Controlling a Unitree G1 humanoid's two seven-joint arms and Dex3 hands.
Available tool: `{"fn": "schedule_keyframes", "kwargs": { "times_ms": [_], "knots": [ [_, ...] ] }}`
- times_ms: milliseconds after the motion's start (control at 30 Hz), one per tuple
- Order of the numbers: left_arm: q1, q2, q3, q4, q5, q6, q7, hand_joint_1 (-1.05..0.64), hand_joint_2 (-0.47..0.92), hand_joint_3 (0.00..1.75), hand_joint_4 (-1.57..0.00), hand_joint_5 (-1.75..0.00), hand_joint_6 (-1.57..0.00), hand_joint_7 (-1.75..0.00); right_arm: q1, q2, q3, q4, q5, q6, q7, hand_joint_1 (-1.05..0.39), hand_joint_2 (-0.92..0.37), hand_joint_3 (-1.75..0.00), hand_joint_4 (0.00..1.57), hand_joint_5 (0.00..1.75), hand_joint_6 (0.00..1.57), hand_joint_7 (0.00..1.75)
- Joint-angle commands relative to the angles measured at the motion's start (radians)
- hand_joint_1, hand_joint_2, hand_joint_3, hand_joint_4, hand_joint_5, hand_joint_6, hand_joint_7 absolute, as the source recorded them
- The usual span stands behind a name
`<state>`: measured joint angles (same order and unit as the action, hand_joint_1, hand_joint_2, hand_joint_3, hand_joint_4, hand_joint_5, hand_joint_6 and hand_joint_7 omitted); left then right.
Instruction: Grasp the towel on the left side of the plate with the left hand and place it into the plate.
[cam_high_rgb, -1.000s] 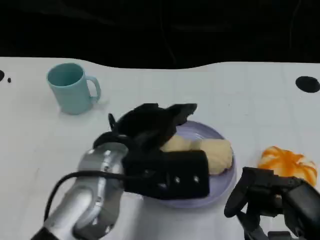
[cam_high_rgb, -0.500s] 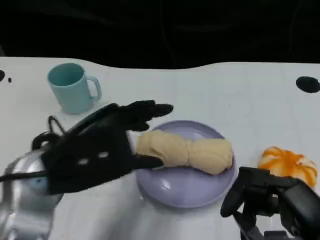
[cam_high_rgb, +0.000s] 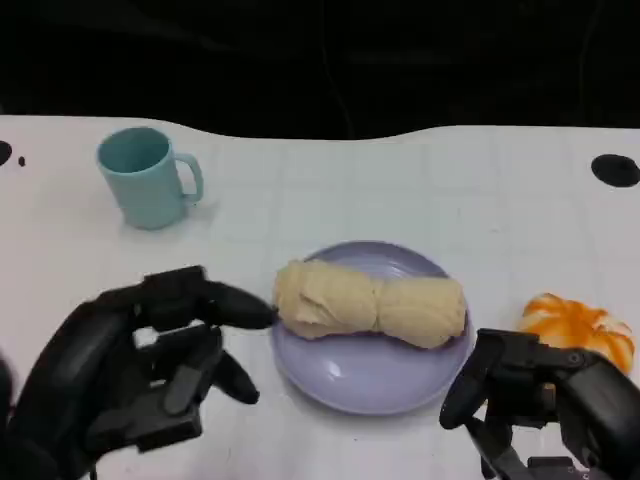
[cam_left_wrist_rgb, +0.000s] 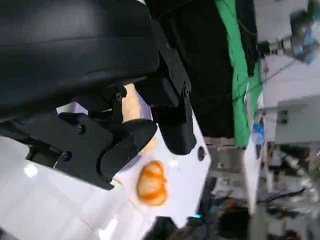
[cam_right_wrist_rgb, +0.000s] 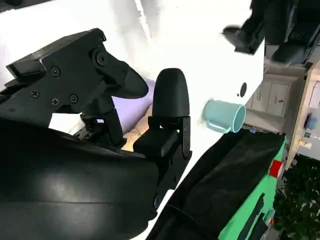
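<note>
A rolled cream towel (cam_high_rgb: 370, 304) lies across the lavender plate (cam_high_rgb: 345, 375) in the middle of the table. My left hand (cam_high_rgb: 140, 365) sits at the lower left, just left of the plate, fingers apart and holding nothing; its fingertips (cam_high_rgb: 250, 314) point toward the towel's left end without touching it. The left wrist view shows that hand (cam_left_wrist_rgb: 125, 125) with a strip of the towel (cam_left_wrist_rgb: 131, 102) beyond it. My right hand (cam_high_rgb: 545, 400) rests at the lower right beside the plate, fingers loosely spread and empty; the right wrist view shows it (cam_right_wrist_rgb: 125, 120) before the plate (cam_right_wrist_rgb: 131, 107).
A teal mug (cam_high_rgb: 147, 177) stands at the back left. An orange pumpkin-shaped object (cam_high_rgb: 580, 327) lies right of the plate, close to my right hand. A black round mark (cam_high_rgb: 615, 168) sits at the far right edge. The table's far edge borders a dark background.
My left hand has let go of the towel, pulled back off the plate and risen toward the lower left. The towel stays on the plate. The right hand has barely moved.
</note>
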<state>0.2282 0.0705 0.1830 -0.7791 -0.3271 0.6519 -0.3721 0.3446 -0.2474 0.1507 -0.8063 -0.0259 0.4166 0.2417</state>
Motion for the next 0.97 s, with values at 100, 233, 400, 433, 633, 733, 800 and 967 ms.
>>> {"fn": "schedule_keyframes", "kwargs": {
  "times_ms": [100, 233, 400, 433, 633, 733, 800, 967],
  "knots": [
    [0.083, -0.042, 0.070, -0.113, -0.209, 0.198, 0.135, -0.15, 0.60, 1.21, -0.81, -1.67, -0.76, -1.34, -0.003, -0.011, -0.025, 0.011, 0.014, 0.004, 0.007, -0.12, -0.56, -1.05, 0.79, 1.66, 0.72, 1.32],
    [0.065, -0.055, 0.049, -0.081, -0.228, 0.245, 0.223, -0.12, 0.54, 1.32, -0.81, -1.74, -0.71, -1.65, 0.000, -0.014, -0.035, 0.027, 0.017, -0.016, 0.015, -0.11, -0.56, -1.05, 0.79, 1.66, 0.72, 1.32],
    [0.047, -0.045, 0.033, -0.034, -0.250, 0.262, 0.255, -0.10, 0.55, 1.36, -0.81, -1.75, -0.65, -1.74, 0.008, -0.016, -0.046, 0.038, 0.019, -0.046, 0.025, -0.11, -0.56, -1.05, 0.79, 1.66, 0.72, 1.31],
    [0.045, -0.045, 0.029, -0.028, -0.251, 0.258, 0.258, -0.10, 0.55, 1.36, -0.81, -1.75, -0.65, -1.74, 0.010, -0.016, -0.049, 0.039, 0.020, -0.048, 0.026, -0.11, -0.56, -1.05, 0.79, 1.66, 0.72, 1.31],
    [0.043, -0.036, 0.004, -0.009, -0.229, 0.222, 0.268, -0.11, 0.54, 1.36, -0.84, -1.75, -0.69, -1.73, 0.018, -0.018, -0.061, 0.051, 0.030, -0.071, 0.032, -0.10, -0.57, -1.04, 0.78, 1.66, 0.72, 1.31],
    [0.041, -0.034, -0.001, -0.003, -0.227, 0.211, 0.277, -0.11, 0.52, 1.36, -0.84, -1.75, -0.70, -1.72, 0.018, -0.024, -0.062, 0.046, 0.021, -0.067, 0.029, -0.10, -0.57, -1.05, 0.78, 1.66, 0.72, 1.31],
    [0.041, -0.033, -0.003, -0.002, -0.229, 0.204, 0.281, -0.11, 0.52, 1.37, -0.85, -1.75, -0.70, -1.72, 0.019, -0.025, -0.063, 0.043, 0.021, -0.067, 0.028, -0.09, -0.57, -1.05, 0.77, 1.66, 0.71, 1.31],
    [0.035, -0.031, 0.000, 0.001, -0.240, 0.204, 0.292, -0.10, 0.51, 1.37, -0.85, -1.75, -0.72, -1.70, 0.017, -0.026, -0.067, 0.039, 0.028, -0.060, 0.030, -0.09, -0.56, -1.07, 0.77, 1.67, 0.71, 1.32]
  ]
}}
